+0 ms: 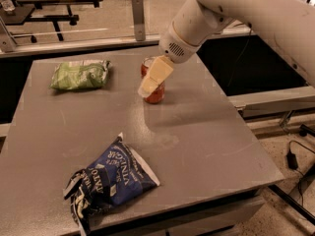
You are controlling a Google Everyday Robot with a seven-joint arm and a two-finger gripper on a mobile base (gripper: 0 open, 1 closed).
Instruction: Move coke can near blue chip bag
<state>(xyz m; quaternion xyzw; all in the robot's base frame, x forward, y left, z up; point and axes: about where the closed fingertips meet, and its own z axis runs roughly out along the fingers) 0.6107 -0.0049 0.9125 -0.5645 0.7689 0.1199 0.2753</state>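
Centring the gripper (152,82) squarely on the can (158,94) matters before carrying it toward the near-left blue bag (115,178); whether it grips yet, I cannot tell.

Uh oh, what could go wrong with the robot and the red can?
1. The gripper is right at the upright coke can, partly covering it. A sideways bump might knock the can over and send it rolling.
2. The blue chip bag lies close to the front edge of the table. A can put down too far forward could fall off.
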